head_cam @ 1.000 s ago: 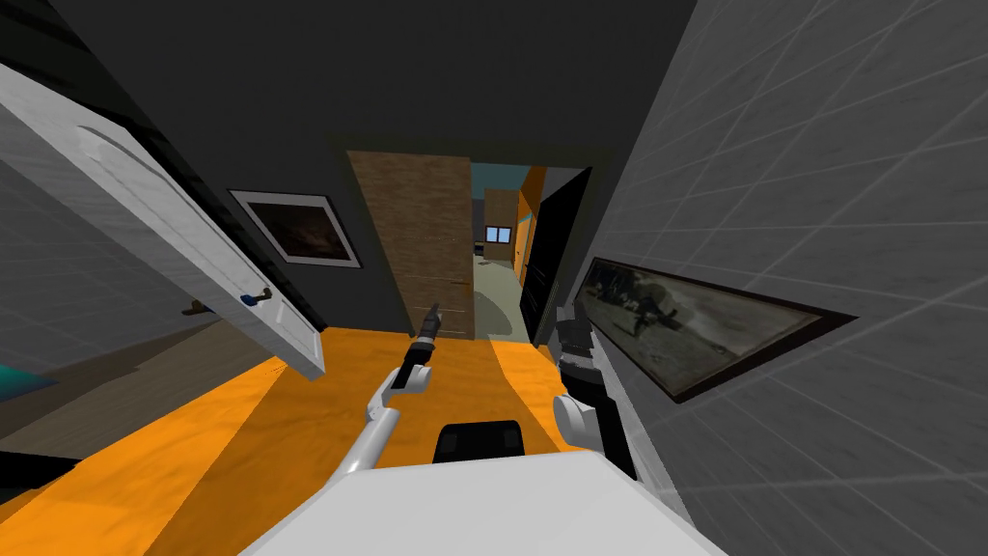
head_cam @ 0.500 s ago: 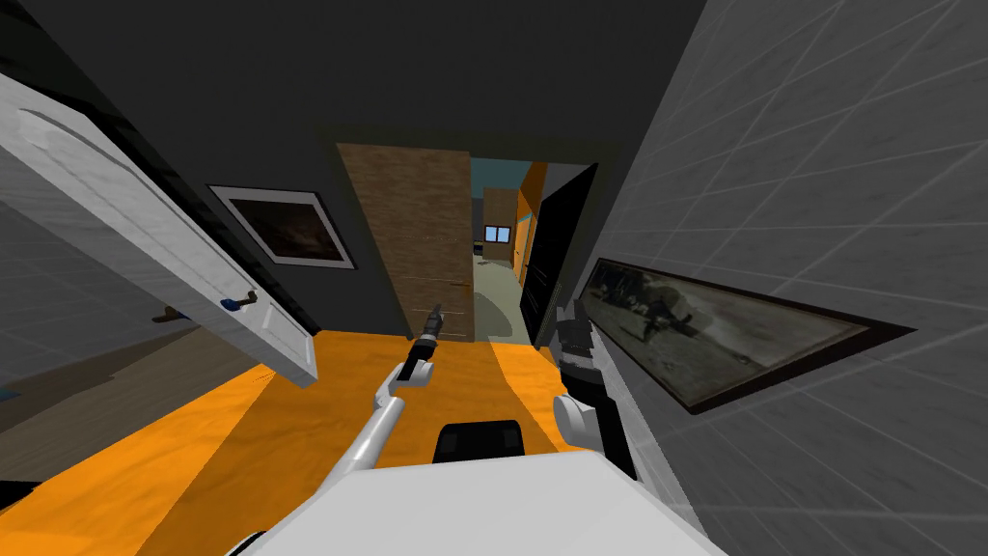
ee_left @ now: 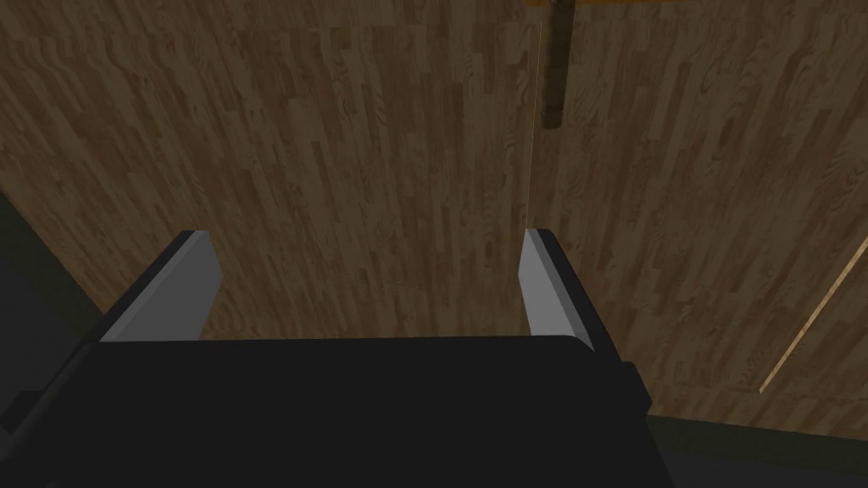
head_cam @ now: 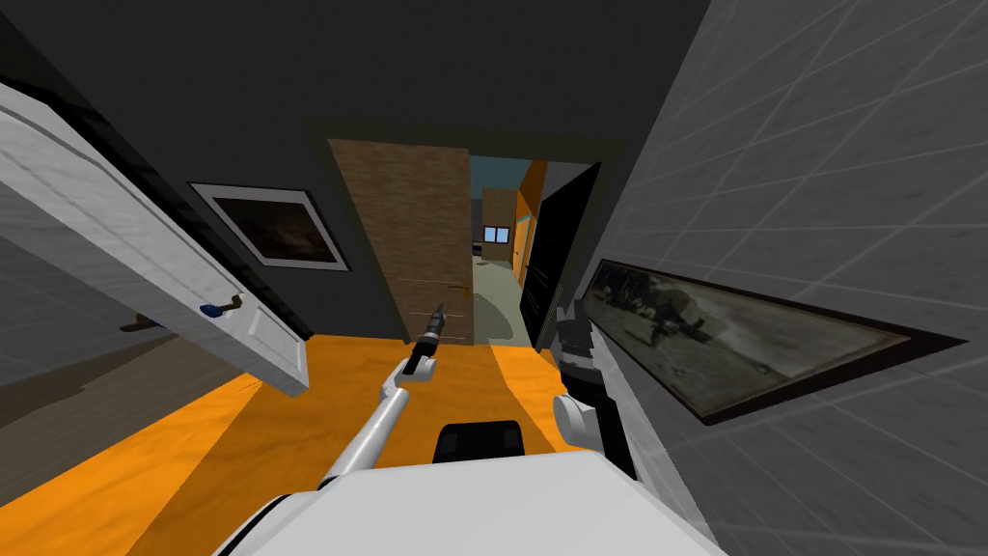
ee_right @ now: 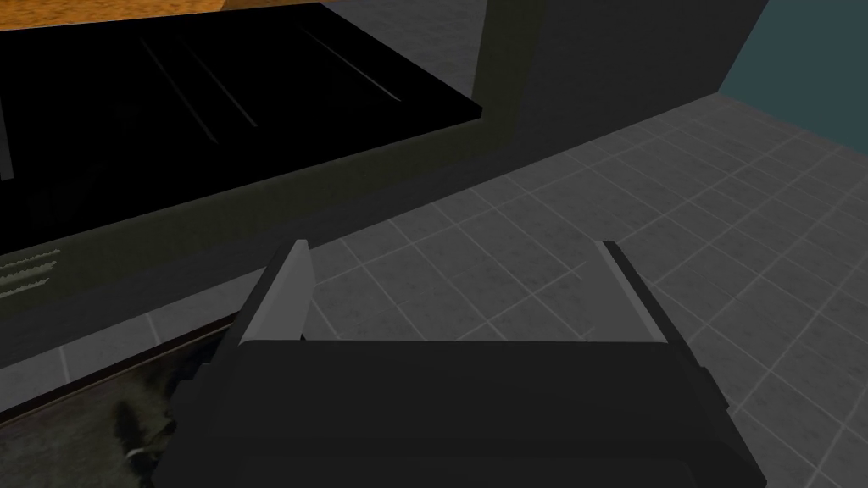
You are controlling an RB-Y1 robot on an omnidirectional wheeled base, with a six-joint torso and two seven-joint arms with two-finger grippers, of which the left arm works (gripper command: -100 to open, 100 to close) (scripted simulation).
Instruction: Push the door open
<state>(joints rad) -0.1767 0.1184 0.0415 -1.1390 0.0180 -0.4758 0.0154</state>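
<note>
While the left gripper (ee_left: 364,241) points at the brown wooden door (head_cam: 410,232) ajar straight ahead, its fingers (ee_left: 182,288) stand spread and empty; the right gripper (ee_right: 453,246), beside the tiled wall (head_cam: 820,145), is spread too.

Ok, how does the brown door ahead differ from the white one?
The brown door is wood-grained; the white door is plain and panelled. The left gripper, fingers open, points at the brown door; the white door stands off to the left, swung wide. Both carry a dark handle.
</note>
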